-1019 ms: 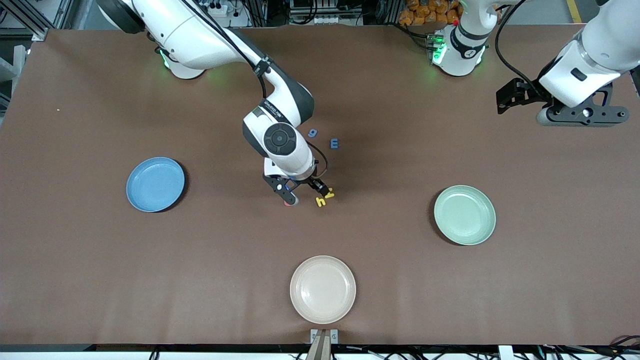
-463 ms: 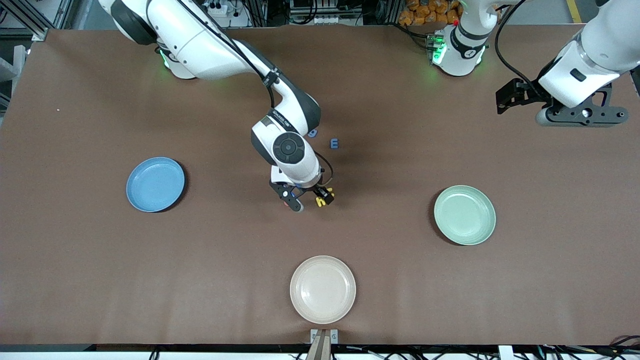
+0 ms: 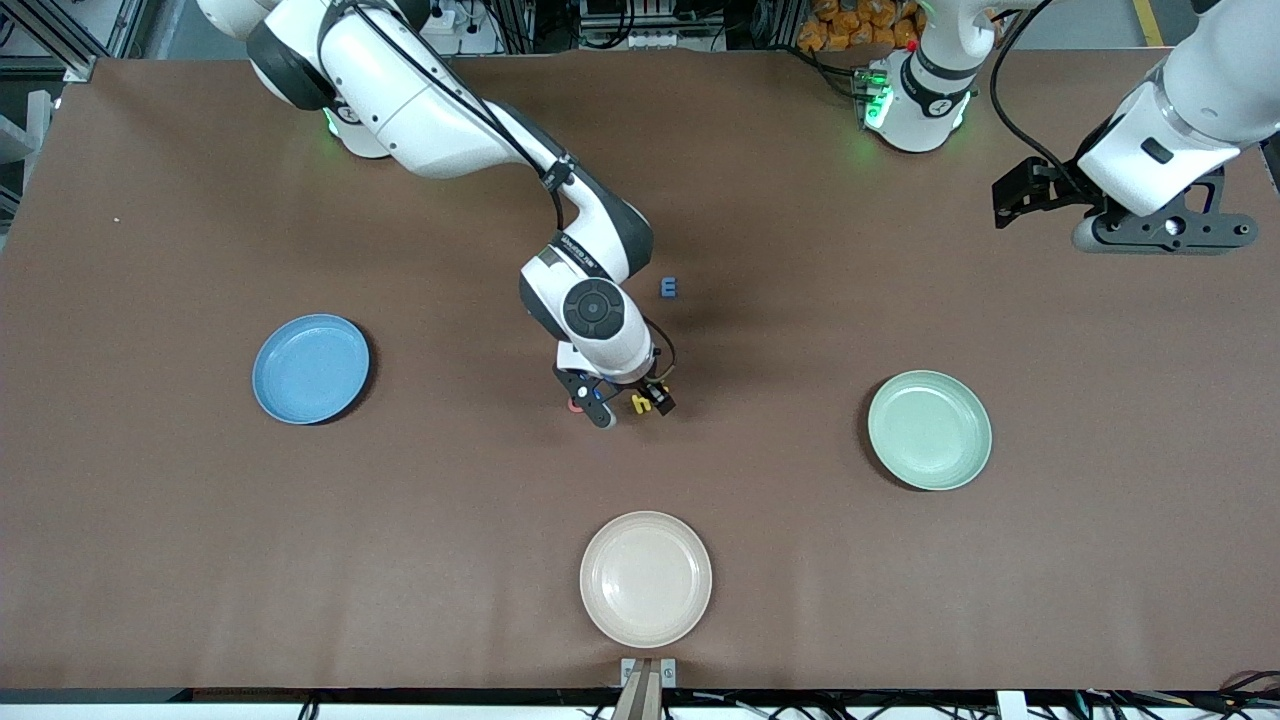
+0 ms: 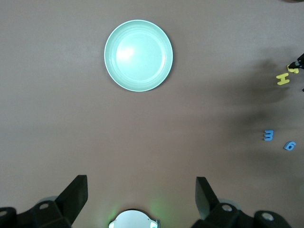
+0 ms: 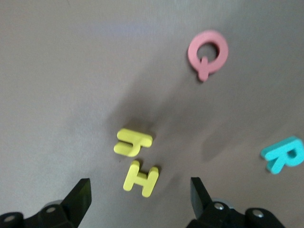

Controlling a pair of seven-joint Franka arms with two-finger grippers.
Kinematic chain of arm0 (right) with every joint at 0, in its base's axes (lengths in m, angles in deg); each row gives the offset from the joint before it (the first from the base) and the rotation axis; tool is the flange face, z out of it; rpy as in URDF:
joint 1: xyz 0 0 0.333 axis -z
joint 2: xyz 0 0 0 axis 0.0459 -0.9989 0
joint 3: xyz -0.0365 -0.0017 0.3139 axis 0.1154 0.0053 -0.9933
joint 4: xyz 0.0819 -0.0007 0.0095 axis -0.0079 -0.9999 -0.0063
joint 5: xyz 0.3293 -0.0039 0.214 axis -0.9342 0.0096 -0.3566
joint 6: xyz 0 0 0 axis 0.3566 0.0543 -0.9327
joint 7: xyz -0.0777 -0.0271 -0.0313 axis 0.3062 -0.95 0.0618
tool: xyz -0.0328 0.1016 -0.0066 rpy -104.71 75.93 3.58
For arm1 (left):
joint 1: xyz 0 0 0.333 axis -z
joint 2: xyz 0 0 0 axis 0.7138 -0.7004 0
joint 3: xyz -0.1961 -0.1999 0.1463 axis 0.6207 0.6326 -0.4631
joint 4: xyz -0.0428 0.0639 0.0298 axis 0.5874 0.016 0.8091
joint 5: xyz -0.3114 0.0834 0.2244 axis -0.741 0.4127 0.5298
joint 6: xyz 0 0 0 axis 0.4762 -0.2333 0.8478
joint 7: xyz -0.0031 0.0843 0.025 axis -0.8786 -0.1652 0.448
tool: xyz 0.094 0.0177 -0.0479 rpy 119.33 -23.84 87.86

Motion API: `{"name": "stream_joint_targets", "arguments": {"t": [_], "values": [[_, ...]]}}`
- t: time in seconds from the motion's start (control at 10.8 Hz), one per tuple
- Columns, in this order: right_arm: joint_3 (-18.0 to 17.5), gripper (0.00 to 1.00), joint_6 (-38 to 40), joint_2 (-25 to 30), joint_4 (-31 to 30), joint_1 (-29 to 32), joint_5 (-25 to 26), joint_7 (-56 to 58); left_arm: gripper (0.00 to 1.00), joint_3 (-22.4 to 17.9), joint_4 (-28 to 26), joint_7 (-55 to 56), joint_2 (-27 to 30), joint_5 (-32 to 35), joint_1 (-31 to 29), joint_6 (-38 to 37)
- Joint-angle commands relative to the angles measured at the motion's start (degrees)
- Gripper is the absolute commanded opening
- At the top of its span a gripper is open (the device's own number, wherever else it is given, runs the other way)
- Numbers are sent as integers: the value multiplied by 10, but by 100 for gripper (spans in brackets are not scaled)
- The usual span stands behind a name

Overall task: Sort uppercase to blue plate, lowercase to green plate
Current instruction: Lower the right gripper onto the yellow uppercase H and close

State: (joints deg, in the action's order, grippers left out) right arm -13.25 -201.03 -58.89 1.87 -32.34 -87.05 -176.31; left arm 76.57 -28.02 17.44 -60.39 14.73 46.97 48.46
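The right gripper [image 3: 628, 405] hangs low over the middle of the table with its two fingers [image 5: 80, 199] wide apart and nothing in them. Straight below it, in the gap between the fingers, lies the big yellow H [image 5: 141, 178]. The little yellow h [image 5: 133, 142] lies just past the H, so close that they almost touch. This is what matters for the next move: the H is right under the tool, but its small twin sits beside it. I think the fingers must come down around the H alone and not catch the h too. The H lies a bit tilted, with its two long bars pointing mostly away from the gripper, so the fingers could close on it from the sides. The red Q [image 5: 207, 53] and the teal R [image 5: 283, 154] lie farther off, out past one finger. The blue plate [image 3: 311, 369], where the H should go, is well away from the gripper, and the green plate [image 3: 930, 430] is well away toward the left arm's end. The left gripper [image 4: 141, 199] waits high up, open and empty, much farther from the letters. A second ago the right gripper hung more over the red Q. It has since slid over the yellow letters, and its arm now covers a blue letter seen before.
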Motion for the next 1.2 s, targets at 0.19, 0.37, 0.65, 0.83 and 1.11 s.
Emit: {"name": "stream_joint_targets", "arguments": {"t": [0.19,0.37,0.65,0.83,1.11], "values": [[14,94,-14,-25,20,-20,-1,-15,100,4,0,10,-4,-6,-4,-7],[19,93,-14,-28,16,-20,0,-16,100,4,-1,10,-4,-6,-2,-7],[20,87,-28,-34,16,-26,6,-21,100,4,-1,10,-9,-6,-1,-7],[20,84,-29,-36,17,-28,6,-23,100,5,-1,11,-9,-6,0,-7],[20,72,-30,-37,17,-30,6,-22,100,8,-5,11,-8,-6,-1,-7]]}}
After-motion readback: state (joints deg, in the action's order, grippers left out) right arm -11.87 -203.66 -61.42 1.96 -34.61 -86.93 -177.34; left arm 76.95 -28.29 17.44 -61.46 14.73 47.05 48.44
